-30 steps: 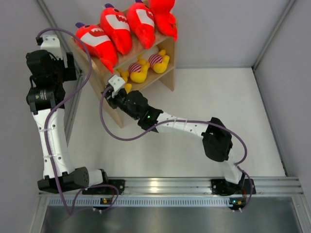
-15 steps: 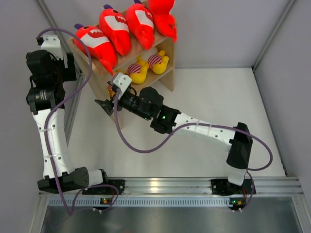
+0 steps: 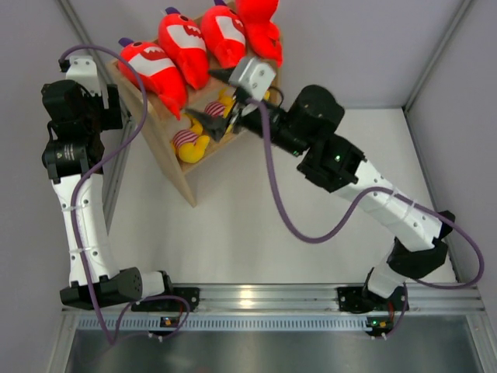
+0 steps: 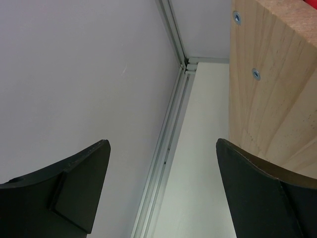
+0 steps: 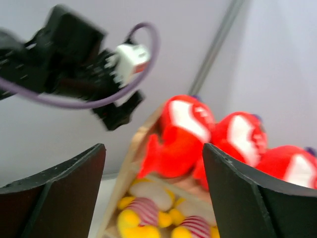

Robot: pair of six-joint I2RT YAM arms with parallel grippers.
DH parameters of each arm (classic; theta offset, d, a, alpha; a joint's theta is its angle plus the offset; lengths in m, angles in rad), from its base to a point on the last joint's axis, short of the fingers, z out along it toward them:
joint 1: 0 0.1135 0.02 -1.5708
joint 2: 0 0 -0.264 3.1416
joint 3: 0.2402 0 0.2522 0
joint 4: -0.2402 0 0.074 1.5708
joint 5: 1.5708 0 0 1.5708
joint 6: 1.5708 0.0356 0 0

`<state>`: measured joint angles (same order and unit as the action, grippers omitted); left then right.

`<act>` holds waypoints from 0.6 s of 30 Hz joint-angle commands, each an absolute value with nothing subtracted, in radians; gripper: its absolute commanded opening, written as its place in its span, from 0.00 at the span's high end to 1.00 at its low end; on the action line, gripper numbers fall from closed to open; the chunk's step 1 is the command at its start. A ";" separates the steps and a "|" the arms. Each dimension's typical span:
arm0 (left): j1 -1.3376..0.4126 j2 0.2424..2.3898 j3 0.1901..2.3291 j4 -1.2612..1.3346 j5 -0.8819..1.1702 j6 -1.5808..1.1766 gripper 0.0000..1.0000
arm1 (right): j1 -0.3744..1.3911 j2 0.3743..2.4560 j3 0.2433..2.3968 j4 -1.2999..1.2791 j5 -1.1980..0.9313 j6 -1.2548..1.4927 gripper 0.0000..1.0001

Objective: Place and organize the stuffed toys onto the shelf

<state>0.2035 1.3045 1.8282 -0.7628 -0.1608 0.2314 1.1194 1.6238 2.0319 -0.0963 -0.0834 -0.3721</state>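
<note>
The shelf (image 3: 178,168) stood at an angle at the far left of the white table (image 3: 311,202). Four red shark plushes (image 3: 185,45) lay in a row on its top tier, three with mouths up and the rightmost turned over. On the lower tier, one yellow plush (image 3: 190,142) in a striped shirt lay toward the near-left end. Two more yellow plushes (image 3: 218,108) lay farther along, partly hidden behind the right gripper (image 3: 217,101). That gripper hung high up and well back from the lower tier with its jaws spread and nothing between them. The left gripper (image 4: 162,145) was spread wide and empty too, left of the shelf, its wrist view showing the wooden side panel just beside one finger.
</note>
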 commanded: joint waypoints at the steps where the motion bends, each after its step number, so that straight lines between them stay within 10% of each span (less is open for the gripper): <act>1: 0.212 1.273 1.832 -0.712 -0.150 0.233 0.06 | 0.944 1.617 2.153 -0.042 -0.051 -0.300 0.24; 18: 0.210 1.256 1.796 -0.713 -0.109 0.219 0.06 | 0.508 2.020 2.493 0.340 -0.084 0.265 0.42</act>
